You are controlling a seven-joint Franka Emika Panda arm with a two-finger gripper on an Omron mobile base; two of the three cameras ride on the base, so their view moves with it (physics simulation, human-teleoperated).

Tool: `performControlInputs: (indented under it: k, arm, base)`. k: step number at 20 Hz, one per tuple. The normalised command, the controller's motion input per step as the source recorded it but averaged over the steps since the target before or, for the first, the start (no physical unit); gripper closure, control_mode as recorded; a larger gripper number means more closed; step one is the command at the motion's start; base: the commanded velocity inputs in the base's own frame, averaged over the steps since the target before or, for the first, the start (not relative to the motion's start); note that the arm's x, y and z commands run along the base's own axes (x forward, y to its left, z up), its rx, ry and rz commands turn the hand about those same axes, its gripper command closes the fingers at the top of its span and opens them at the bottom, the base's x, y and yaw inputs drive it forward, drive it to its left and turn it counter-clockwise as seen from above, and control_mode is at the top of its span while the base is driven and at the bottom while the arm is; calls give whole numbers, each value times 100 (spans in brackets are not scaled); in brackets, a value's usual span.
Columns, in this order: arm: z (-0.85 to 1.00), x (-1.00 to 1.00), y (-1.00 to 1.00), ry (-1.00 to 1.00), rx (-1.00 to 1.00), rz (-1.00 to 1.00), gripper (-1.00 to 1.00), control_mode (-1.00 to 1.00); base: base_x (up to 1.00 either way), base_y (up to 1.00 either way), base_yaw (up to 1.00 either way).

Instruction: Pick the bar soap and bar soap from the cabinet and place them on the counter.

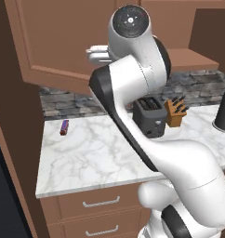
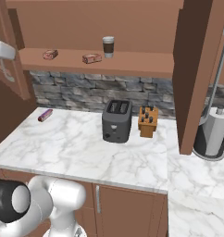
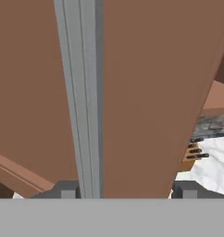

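- At the left cabinet door (image 3: 146, 92), the gripper (image 3: 125, 190) is hovering right against the panel, its two fingertips spread well apart, with the long silver bar handle (image 3: 81, 92) just inside the left tip and nothing pinched between them.
- In the left base view, the white hand (image 1: 98, 53) is reaching toward the open door at about 10 o'clock from the toaster (image 1: 149, 116).
- The two bar soaps are lying on the open cabinet shelf (image 2: 132, 62): one bar soap (image 2: 50, 54) at roughly 9 o'clock from the paper cup (image 2: 108, 46), the other bar soap (image 2: 92, 58) just beside the cup at about 8 o'clock.
- The step in hand appears to be finishing with the door; the jaws look to be letting the handle go rather than gripping it.
- To do it well, the hand should be backing straight off the handle before swinging, so a fingertip is not snagging the bar and dragging the door.
- Next, approaching the nearer soap from the front, low over the shelf, should avoid knocking the cup.
- The marble counter (image 2: 77, 148) is offering bare room at 9 o'clock from the toaster, near the small purple-and-red stick (image 2: 45, 115).
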Motion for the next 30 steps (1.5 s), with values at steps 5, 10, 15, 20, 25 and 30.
performControlInputs:
  k: [5, 10, 15, 20, 25, 30]
  arm:
    - [-52, -42, 85, 6, 0, -5, 100, -100]
    - [-47, -32, 59, 1, 0, -3, -100, -100]
    - [-9, -57, -6, -2, 0, -1, -100, -100]
    - [0, -85, -12, -10, 3, 0, -100, -100]
    - [2, -66, -55, -7, 15, 0, -100, -100]
    - [0, -32, -75, 0, 22, 0, -100, -100]
  base:
    - [0, 0, 0]
    - [0, 0, 0]
    - [0, 0, 0]
    - [0, 0, 0]
    - [0, 0, 0]
    - [0, 0, 0]
